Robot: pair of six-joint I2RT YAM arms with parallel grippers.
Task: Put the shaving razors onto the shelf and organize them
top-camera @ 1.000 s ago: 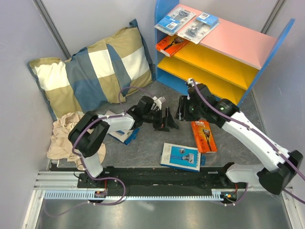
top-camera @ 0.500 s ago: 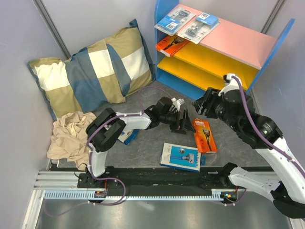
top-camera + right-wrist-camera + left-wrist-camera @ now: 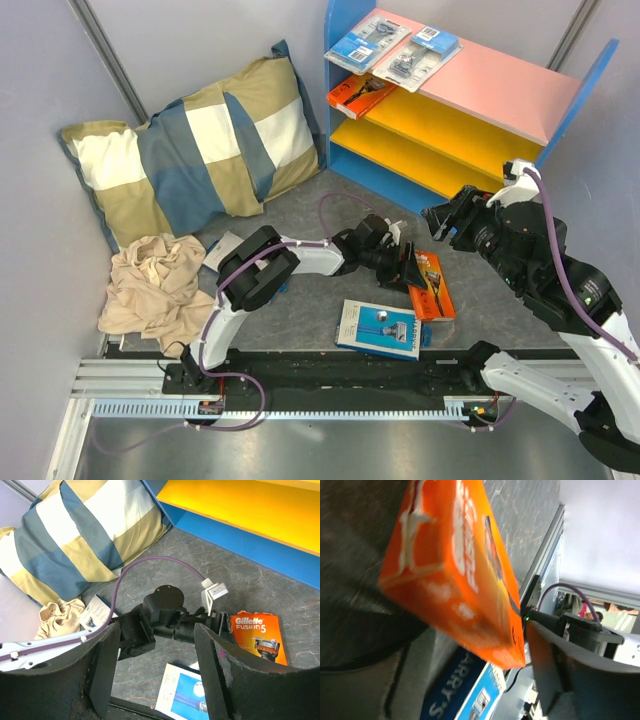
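Top view: flat orange cardboard razor box (image 3: 433, 285) on grey table (image 3: 300, 300), at left gripper (image 3: 411, 269). Blue-and-white box (image 3: 378, 328) just beside. Two clear blister packs (image 3: 365, 40) on pink top board of blue-sided shelf (image 3: 500, 90).
Left wrist: orange box tilted between fingers, clamped or not, cannot tell. "ARRY'S" on blue box.
Right wrist: "Gillette FUSION5" legible. Right gripper (image 3: 157, 630) spread wide, empty.

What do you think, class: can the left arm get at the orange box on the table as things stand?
Probably yes. The left arm is stretched right up to the orange box, jaws open at its edge, and the box fills its wrist view. Nothing lies between them.
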